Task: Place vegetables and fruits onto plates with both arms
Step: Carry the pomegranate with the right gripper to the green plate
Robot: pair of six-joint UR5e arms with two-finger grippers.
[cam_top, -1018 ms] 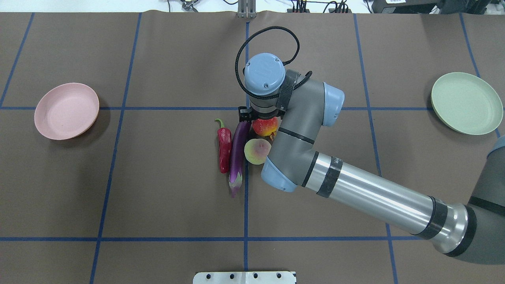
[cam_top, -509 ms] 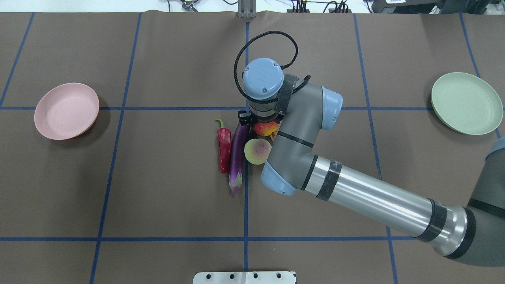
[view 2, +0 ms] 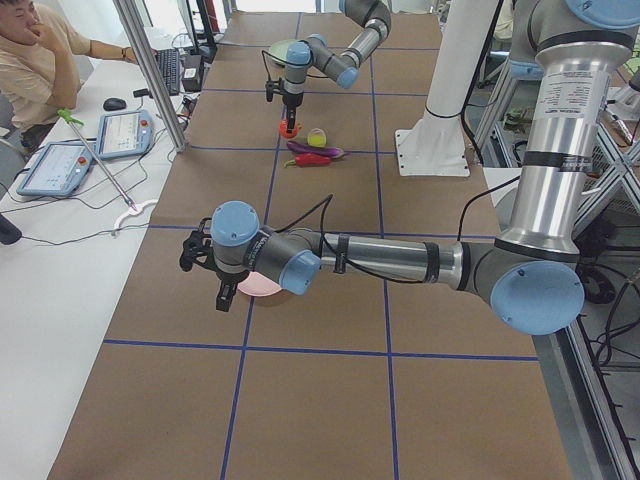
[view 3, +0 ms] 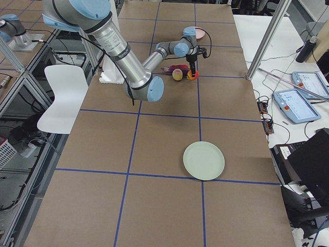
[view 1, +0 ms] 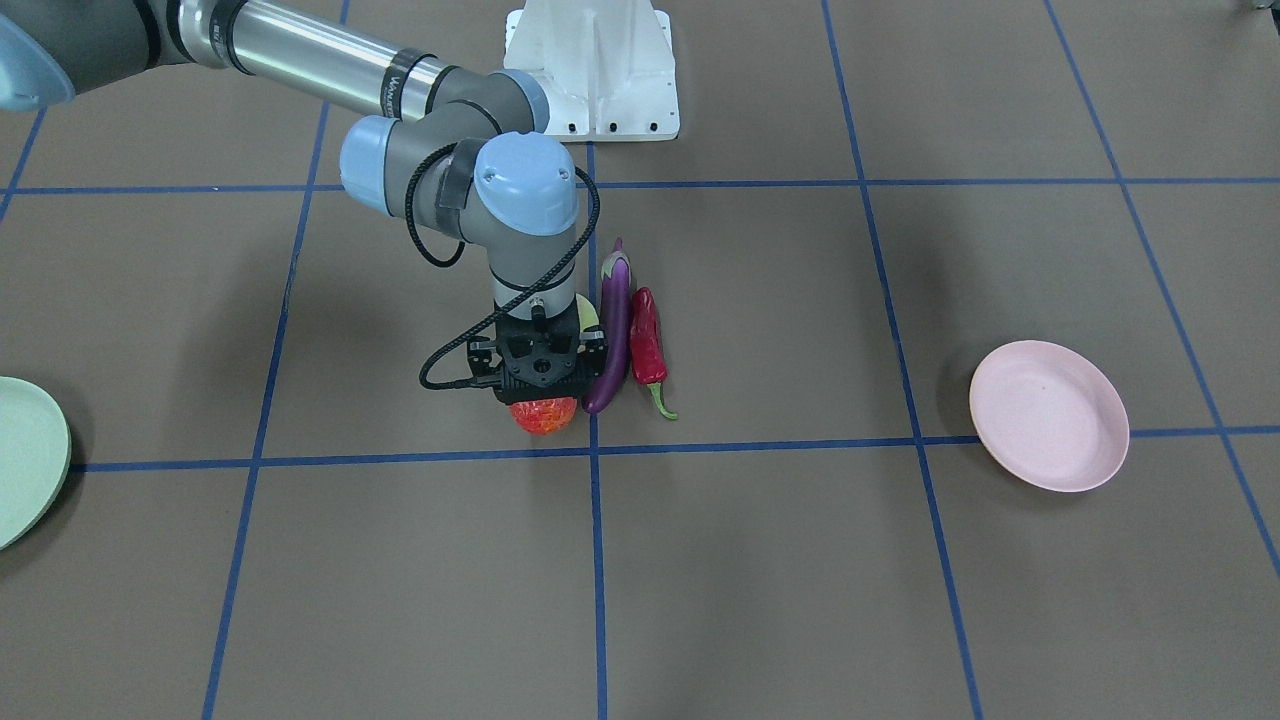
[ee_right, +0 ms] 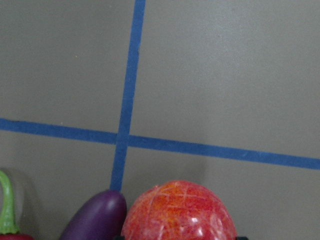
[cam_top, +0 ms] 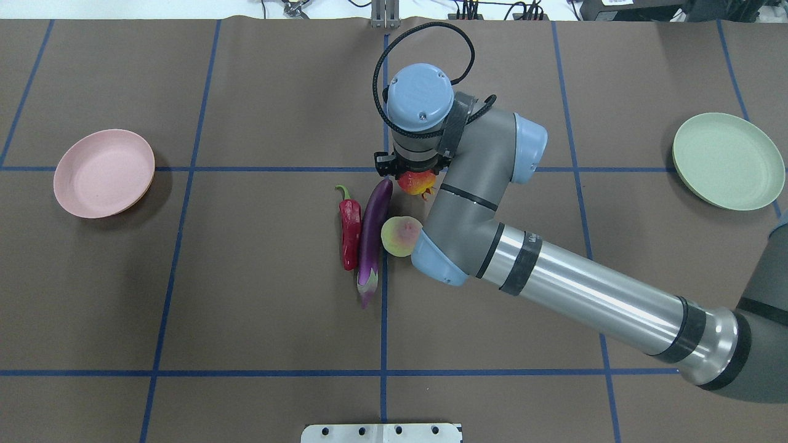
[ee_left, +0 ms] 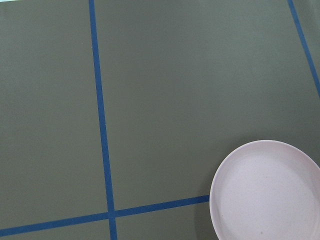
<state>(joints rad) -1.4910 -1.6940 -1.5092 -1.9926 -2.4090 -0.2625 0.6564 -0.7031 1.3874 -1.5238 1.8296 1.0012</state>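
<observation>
My right gripper (cam_top: 415, 177) is shut on the round red-orange fruit (cam_top: 417, 183), at the far end of the produce row; the fruit also shows in the front view (view 1: 543, 415) and the right wrist view (ee_right: 180, 212). The yellow-green peach (cam_top: 399, 235), the purple eggplant (cam_top: 372, 237) and the red chili (cam_top: 350, 231) lie side by side on the table. The pink plate (cam_top: 103, 173) is at the far left and the mint green plate (cam_top: 726, 161) at the far right, both empty. My left gripper (view 2: 222, 295) hovers by the pink plate (ee_left: 267, 192); I cannot tell whether it is open.
The brown table cover has a grid of blue tape lines. The white base block (view 1: 590, 60) stands at the robot's edge of the table. A person sits at a side table (view 2: 40, 60) with tablets, beyond the far long edge.
My right gripper dipped lower onto the red-orange fruit, then rose and shifted toward the table's far side with the fruit in it. The peach, eggplant and chili stayed put.
</observation>
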